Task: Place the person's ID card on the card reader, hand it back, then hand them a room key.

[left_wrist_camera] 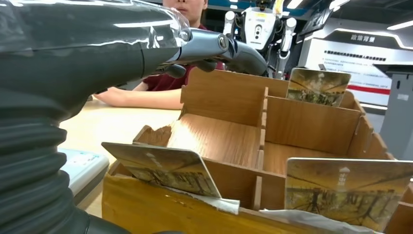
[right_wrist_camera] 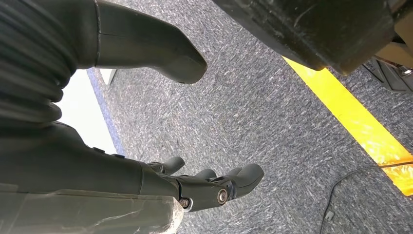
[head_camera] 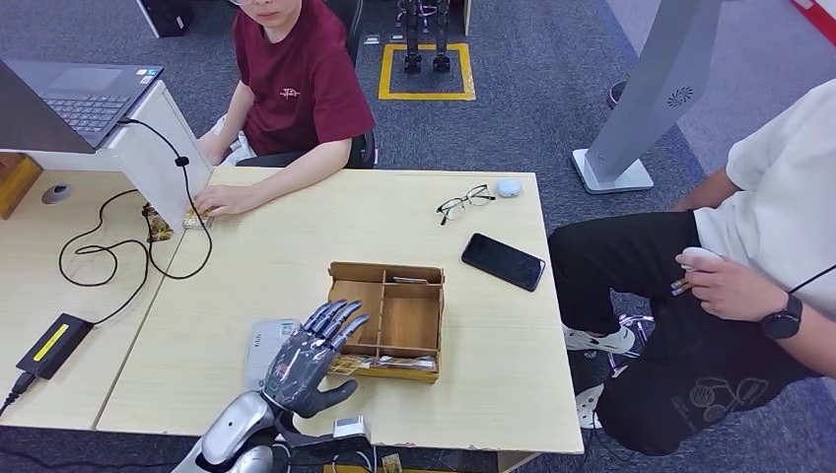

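**On the bench: hand, card box and reader**

Near the front edge of the pale wooden bench (head_camera: 296, 266), the left hand (head_camera: 311, 360) hovers with fingers spread apart and nothing in it, reaching over the left compartments of the wooden box (head_camera: 389, 317). Box: open-topped, divided into several compartments, lying near the bench's front edge. Room key cards: printed with a sepia picture, standing tilted in the box's near compartments, one at the left (left_wrist_camera: 163, 168), one at the right (left_wrist_camera: 348, 192); a further card (left_wrist_camera: 319, 86) stands in a far compartment. Card reader (head_camera: 266, 350): flat, pale grey, lying just left of the box, partly under the hand. ID card: cannot tell where it lies.

Right hand (right_wrist_camera: 195, 187): hanging beside the body above grey carpet (right_wrist_camera: 253, 107) with a yellow stripe, fingers loosely apart, holding nothing.

Other items on the bench: black phone (head_camera: 503, 261), glasses (head_camera: 465, 202), small white case (head_camera: 509, 187). Person in a dark red shirt (head_camera: 296, 79) seated at the far side, hand on the bench. Second person (head_camera: 759, 236) seated at the right.
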`<state>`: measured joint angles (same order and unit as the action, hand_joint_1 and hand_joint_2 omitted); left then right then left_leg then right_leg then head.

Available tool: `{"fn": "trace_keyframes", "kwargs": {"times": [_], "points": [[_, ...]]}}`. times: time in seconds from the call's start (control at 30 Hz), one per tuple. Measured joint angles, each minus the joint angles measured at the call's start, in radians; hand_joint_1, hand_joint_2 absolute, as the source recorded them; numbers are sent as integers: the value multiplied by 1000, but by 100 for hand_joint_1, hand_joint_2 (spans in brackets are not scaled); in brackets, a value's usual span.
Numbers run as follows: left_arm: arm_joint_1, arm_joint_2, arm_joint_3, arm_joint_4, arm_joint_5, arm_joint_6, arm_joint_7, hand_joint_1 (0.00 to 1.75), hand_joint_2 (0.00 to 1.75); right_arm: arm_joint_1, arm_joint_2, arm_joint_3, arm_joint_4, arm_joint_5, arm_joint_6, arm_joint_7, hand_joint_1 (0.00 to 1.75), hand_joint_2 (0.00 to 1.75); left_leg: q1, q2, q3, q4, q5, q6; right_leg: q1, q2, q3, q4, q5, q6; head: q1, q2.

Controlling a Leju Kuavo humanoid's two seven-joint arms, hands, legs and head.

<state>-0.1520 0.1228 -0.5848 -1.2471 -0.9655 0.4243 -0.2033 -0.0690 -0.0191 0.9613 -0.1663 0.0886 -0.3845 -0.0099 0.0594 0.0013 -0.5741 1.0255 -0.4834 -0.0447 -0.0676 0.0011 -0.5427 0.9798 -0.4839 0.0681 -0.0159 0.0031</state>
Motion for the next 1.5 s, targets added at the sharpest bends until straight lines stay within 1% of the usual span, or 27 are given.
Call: {"fn": "trace_keyframes", "kwargs": {"times": [0.1,0.3,0.33,0.43,0.47,0.63,0.8,0.93,1.07,1.27,1.43,1.5], "points": [[-1,-2,0,6,-7,3,4,0,175,0,0,0,0,7,0,0,0,175,0,0,0,0,0,0,0,0,0,0,0,0,0,0],[-8,-7,0,28,-59,29,42,0,175,0,0,0,0,9,1,3,0,175,0,0,0,0,0,0,0,0,0,0,0,0,0,0],[-8,-8,0,32,-61,31,42,39,175,0,0,0,0,9,1,3,0,175,0,0,0,0,0,0,0,0,0,0,0,0,0,0],[-9,-8,0,39,-60,33,41,170,175,0,0,0,0,10,1,3,0,175,0,0,0,0,0,0,0,0,0,0,0,0,0,0],[-9,-8,0,41,-59,33,41,175,175,0,0,0,0,11,1,3,0,175,0,0,0,0,0,0,0,0,0,0,0,0,0,0],[-9,-8,1,49,-68,32,44,175,175,0,0,0,0,14,1,3,0,175,0,0,0,0,0,0,0,0,0,0,0,0,0,0],[-14,-8,1,56,-89,32,70,175,175,0,0,0,0,15,1,3,0,175,0,0,0,0,0,0,0,0,0,0,0,0,0,0],[-21,-10,1,57,-96,28,75,170,175,0,0,0,0,15,0,2,0,175,0,0,0,0,0,0,0,0,0,0,0,0,0,0],[-25,-12,2,57,-97,21,75,174,175,-1,0,0,0,15,0,-1,0,175,0,0,0,0,0,0,0,0,0,0,0,0,0,0],[-26,-11,2,57,-97,15,74,166,175,-1,0,0,0,15,0,-2,0,175,0,0,0,0,0,0,0,0,1,0,0,0,0,0],[-26,-11,2,57,-95,15,71,174,175,-1,0,0,0,15,0,-2,0,175,0,0,0,0,0,0,0,0,1,0,0,0,0,0],[-26,-12,2,57,-90,15,65,175,175,-1,0,0,0,15,0,-2,0,175,0,0,0,0,0,0,0,0,1,0,0,0,0,0]]}}
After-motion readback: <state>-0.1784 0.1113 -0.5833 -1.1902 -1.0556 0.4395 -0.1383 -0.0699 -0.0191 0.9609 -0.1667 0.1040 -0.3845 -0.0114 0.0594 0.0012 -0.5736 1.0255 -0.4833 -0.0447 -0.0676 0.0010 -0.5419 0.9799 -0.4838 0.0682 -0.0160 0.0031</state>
